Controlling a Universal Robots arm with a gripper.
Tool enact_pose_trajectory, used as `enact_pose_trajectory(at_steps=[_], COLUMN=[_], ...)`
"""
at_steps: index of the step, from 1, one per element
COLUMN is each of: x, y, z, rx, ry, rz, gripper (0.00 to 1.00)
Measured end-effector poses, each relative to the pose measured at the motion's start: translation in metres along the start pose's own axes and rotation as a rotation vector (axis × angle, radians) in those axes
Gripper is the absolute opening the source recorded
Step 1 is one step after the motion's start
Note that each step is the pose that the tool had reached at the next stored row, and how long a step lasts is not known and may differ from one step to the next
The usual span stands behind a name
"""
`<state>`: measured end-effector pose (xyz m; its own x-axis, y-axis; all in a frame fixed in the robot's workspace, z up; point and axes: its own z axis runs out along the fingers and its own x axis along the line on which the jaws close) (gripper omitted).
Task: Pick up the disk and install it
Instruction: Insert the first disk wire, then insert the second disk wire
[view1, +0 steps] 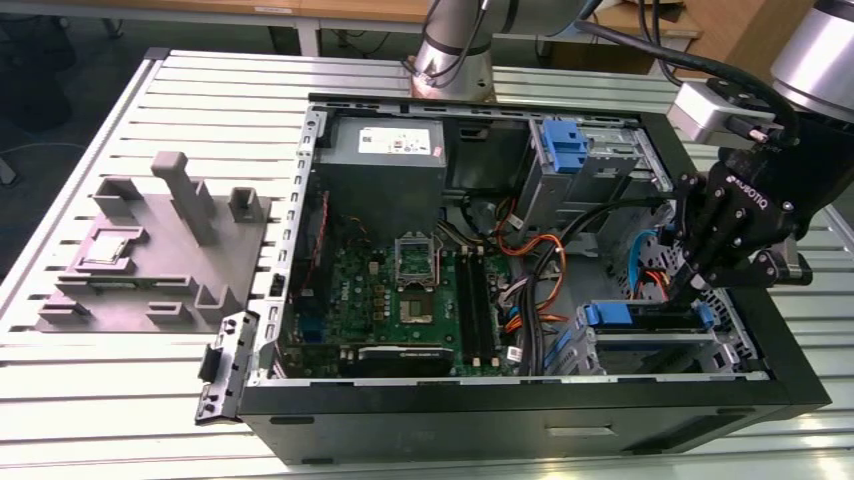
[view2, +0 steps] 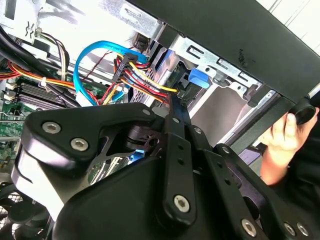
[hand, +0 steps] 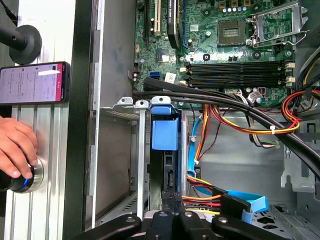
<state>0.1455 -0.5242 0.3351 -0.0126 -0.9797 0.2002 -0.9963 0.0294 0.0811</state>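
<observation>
My hand (view1: 683, 290) hangs inside the open computer case (view1: 534, 410), at the exterior view's right, lowered over the near right drive bay. Just below my fingertips sits the disk (view1: 647, 318), its blue carrier frame showing along the top edge, standing on edge in that bay. A blue cable (view1: 638, 262) loops beside my hand, with orange and red wires (view1: 534, 260) to its left. The green motherboard (view1: 400, 300) fills the case's middle, and the grey power supply (view1: 387, 150) sits at the far left corner. Left of the case, a grey fixture block (view1: 160, 250) rests on the slatted metal table (view1: 80, 400).
</observation>
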Motion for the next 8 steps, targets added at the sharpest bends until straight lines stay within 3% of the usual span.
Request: enact_pose_trajectory(at_steps=[8], x=[0.0], y=[-0.0001], z=[0.0], rx=[0.0], ry=[0.0], rz=[0.0], gripper=[0.1])
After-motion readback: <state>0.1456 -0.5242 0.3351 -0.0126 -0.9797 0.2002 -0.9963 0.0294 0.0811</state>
